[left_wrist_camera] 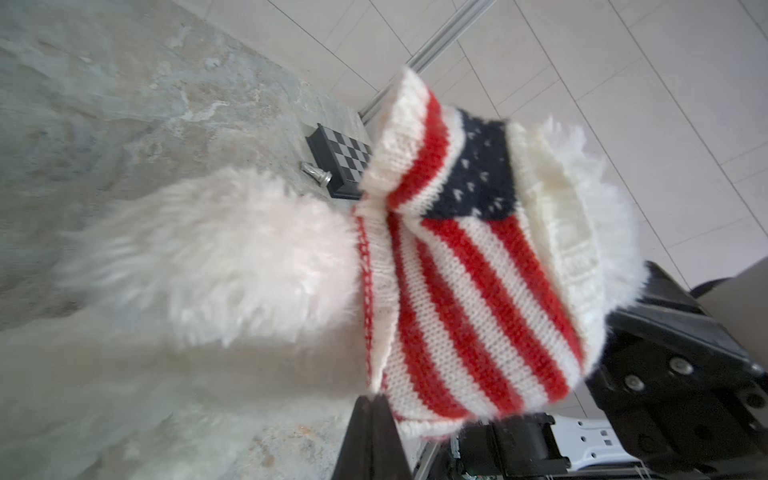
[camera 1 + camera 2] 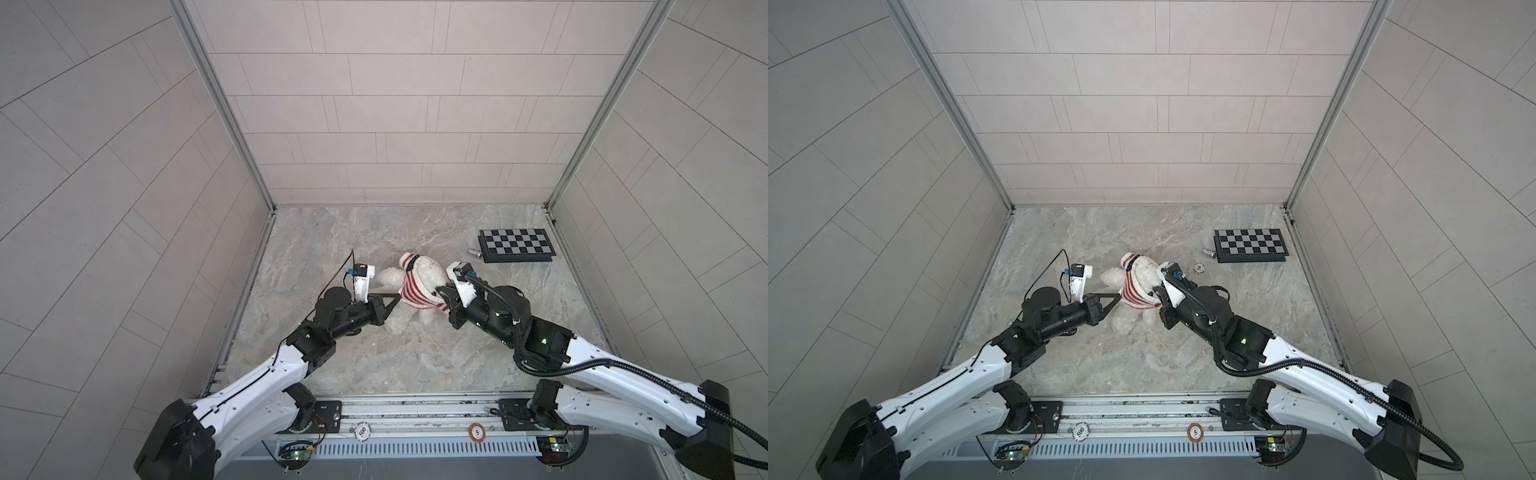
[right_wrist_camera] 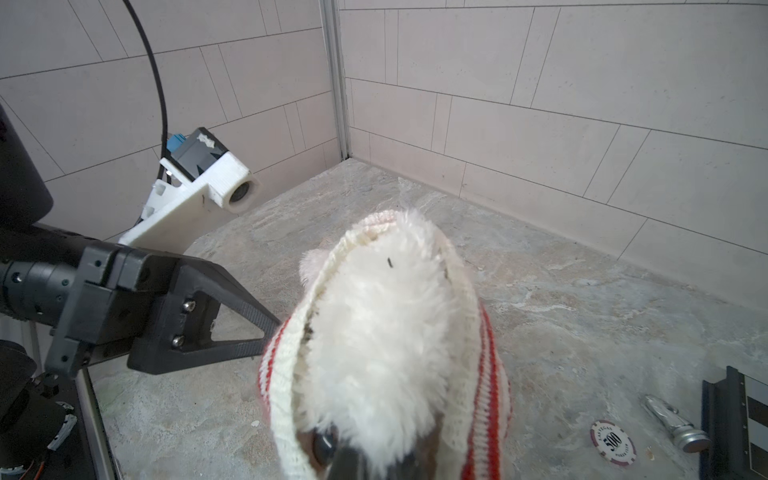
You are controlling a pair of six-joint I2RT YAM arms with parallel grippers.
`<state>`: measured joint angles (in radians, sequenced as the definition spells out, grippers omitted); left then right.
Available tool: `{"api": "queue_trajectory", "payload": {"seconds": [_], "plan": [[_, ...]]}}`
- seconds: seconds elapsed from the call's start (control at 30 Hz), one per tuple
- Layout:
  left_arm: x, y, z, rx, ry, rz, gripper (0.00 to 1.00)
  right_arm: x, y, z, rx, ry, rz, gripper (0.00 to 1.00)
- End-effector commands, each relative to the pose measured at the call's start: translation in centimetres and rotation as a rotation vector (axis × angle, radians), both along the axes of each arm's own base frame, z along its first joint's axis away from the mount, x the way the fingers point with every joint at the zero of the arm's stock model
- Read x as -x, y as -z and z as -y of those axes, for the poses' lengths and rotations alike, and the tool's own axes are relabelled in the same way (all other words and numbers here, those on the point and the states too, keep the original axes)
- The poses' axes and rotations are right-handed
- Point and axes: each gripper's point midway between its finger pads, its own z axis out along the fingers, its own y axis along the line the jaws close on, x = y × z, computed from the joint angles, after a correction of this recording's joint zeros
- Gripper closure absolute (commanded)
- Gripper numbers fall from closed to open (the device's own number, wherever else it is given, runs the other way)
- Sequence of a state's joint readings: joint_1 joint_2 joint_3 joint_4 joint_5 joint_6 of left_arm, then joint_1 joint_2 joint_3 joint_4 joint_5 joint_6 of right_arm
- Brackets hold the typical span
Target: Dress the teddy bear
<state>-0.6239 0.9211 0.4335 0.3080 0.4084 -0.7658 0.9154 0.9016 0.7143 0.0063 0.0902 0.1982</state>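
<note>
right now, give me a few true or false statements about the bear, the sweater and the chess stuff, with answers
1. The flag sweater is wrapped around part of the teddy bear. True.
2. The chessboard lies at the near left. False: it lies at the far right of the table.
3. The left gripper is shut on the flag sweater's edge. True.
4. The silver chess piece stands on the chessboard. False: it lies on its side on the table, beside the chessboard.
</note>
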Motion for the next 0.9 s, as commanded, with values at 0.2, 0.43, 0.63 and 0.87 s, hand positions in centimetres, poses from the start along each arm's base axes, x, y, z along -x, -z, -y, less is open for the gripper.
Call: {"api": "queue_trajectory", "payload": {"seconds": [0.2, 0.43, 0.63, 0.87], "plan": [[-1.4, 2.2, -1.3, -0.100, -0.052, -0.016, 1.00, 0.2, -4.1, 1.0, -0.132, 0.038, 0.026, 1.00], [-1.6, 1.5, -1.8, -0.140, -0.062, 0.020, 1.00, 0.2, -4.0, 1.3, -0.194, 0.062, -0.004, 1.00], [-0.1, -2.1, -0.7, -0.050, 0.015, 0.108, 0.98, -0.4, -3.6, 1.4, -0.196, 0.099, -0.015, 1.00], [2.7, -4.9, 1.4, 0.046, 0.086, 0.172, 0.55, -1.1, -4.2, 1.6, -0.260, 0.141, -0.019, 1.00]]}}
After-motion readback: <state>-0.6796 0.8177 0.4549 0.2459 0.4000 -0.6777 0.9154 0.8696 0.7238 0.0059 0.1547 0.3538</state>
